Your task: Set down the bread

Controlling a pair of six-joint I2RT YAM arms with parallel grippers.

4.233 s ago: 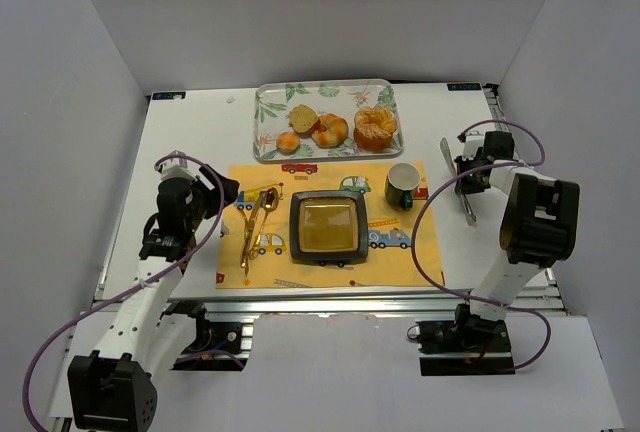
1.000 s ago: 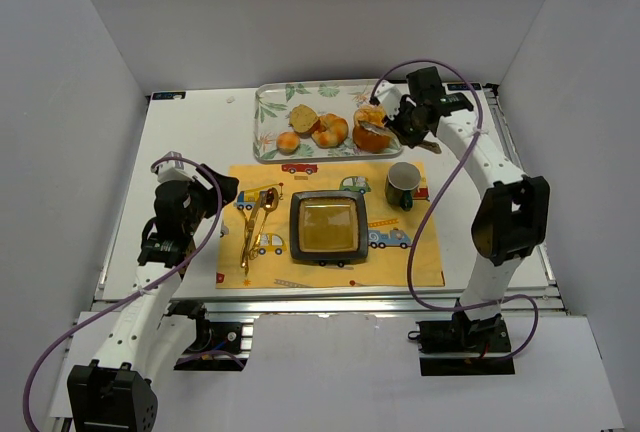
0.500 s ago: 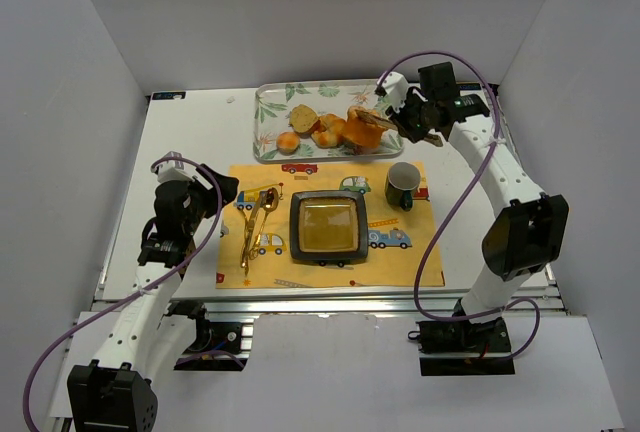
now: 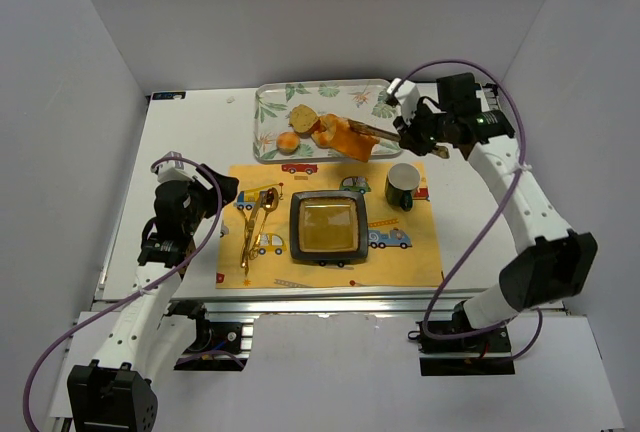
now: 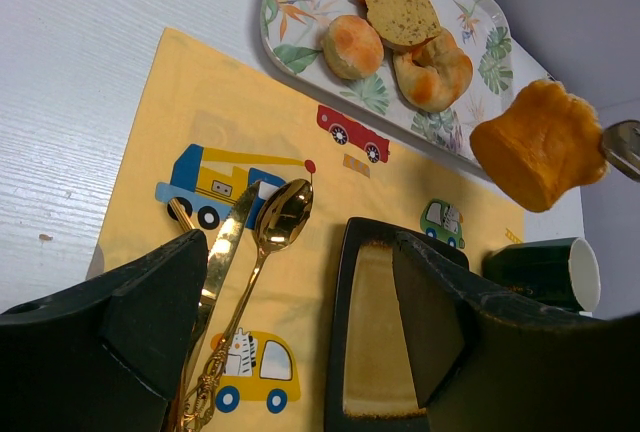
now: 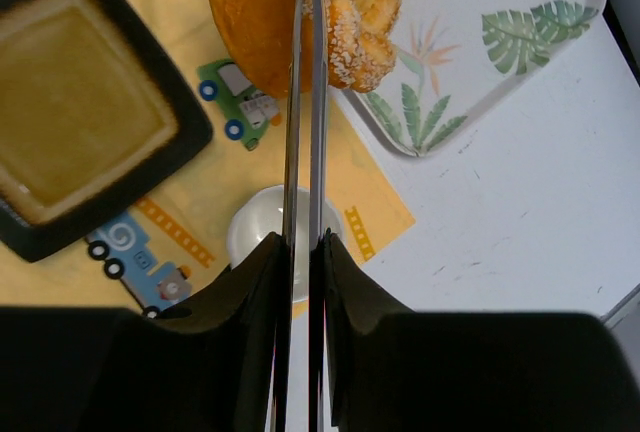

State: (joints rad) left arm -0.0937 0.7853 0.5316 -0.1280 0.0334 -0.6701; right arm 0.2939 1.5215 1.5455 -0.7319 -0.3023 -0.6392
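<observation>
Right hand (image 6: pixel 300 252) squeezes tongs (image 4: pixel 385 132) pinching the bread (image 4: pixel 345 138) (tilted), seemingly lifted over the tray (image 4: pixel 270 102) edge. Left hand (image 5: pixel 300 292) spread wide.

I record the bread (image 4: pixel 345 138) as golden-orange with pale streaks; the tongs (image 6: pixel 300 152) silver-grey; the tray (image 4: pixel 270 120) white with green leaves and orange flowers; the placemat (image 4: pixel 400 262) yellow with cartoon vehicles; the plate (image 4: pixel 296 227) black-rimmed, mustard centre; the mug (image 4: pixel 402 188) dark green, white inside; the cutlery (image 4: pixel 252 227) gold.
</observation>
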